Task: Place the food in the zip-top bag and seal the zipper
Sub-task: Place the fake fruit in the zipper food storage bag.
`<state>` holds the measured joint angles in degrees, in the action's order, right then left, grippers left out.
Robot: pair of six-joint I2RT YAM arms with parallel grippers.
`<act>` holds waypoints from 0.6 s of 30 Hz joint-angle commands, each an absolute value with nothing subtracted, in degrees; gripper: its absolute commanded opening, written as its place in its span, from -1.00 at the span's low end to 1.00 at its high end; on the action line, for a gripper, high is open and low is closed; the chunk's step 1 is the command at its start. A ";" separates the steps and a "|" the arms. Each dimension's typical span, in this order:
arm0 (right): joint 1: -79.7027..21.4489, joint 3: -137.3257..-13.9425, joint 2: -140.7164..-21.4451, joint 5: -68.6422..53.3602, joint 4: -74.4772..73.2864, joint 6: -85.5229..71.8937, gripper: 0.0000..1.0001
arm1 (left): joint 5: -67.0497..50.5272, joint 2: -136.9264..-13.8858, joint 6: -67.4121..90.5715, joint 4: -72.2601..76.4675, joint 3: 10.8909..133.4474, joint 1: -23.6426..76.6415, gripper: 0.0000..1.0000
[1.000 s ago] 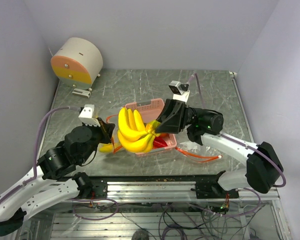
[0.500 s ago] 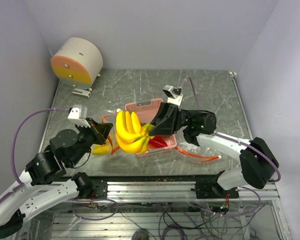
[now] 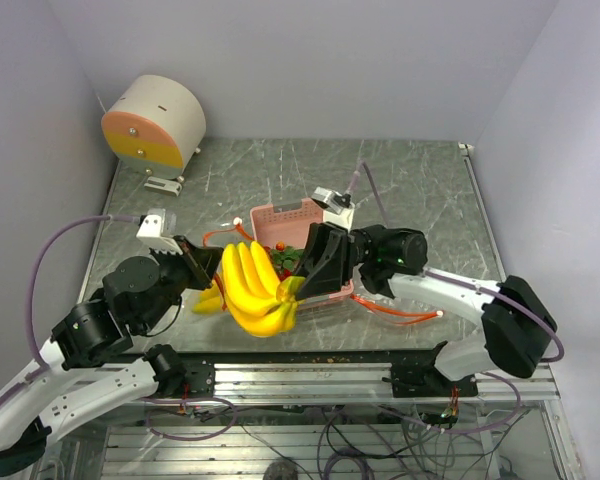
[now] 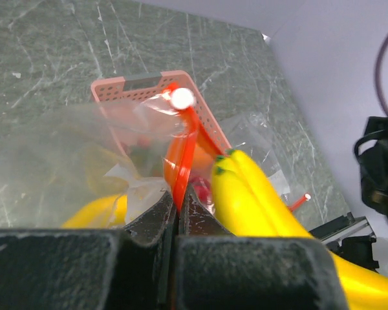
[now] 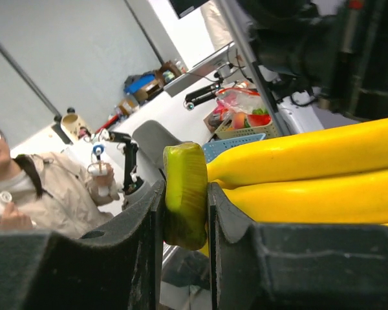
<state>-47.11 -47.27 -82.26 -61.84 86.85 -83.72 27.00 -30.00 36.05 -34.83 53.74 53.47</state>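
Note:
My right gripper (image 3: 296, 287) is shut on the green stem (image 5: 185, 194) of a bunch of yellow bananas (image 3: 252, 296) and holds it in the air, left of the pink tray (image 3: 290, 212). My left gripper (image 3: 208, 268) is shut on the orange-red zipper strip (image 4: 184, 148) of the clear zip-top bag (image 4: 52, 148), lifting its mouth edge. The bunch (image 4: 246, 194) hangs just right of that strip. More bananas lie behind the clear plastic. Red and green food (image 3: 283, 256) sits in the tray. No orange shows.
A round beige and orange drum (image 3: 155, 120) stands at the back left. Another length of orange-red strip (image 3: 400, 312) lies on the table right of the tray. The metal rail (image 3: 310, 365) runs along the near edge.
My right gripper has carried the banana bunch left and nearer, still beside my left gripper. The left arm shifted slightly left, still holding the strip.

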 commanded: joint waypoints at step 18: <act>-46.53 -49.40 -85.42 -64.79 104.33 -78.19 -1.00 | 26.25 -31.28 35.86 -35.88 55.18 53.30 -0.86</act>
<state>-48.10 -48.84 -83.29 -65.23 86.98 -80.29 27.64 -32.21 36.01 -35.90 53.74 53.47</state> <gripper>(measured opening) 0.249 0.075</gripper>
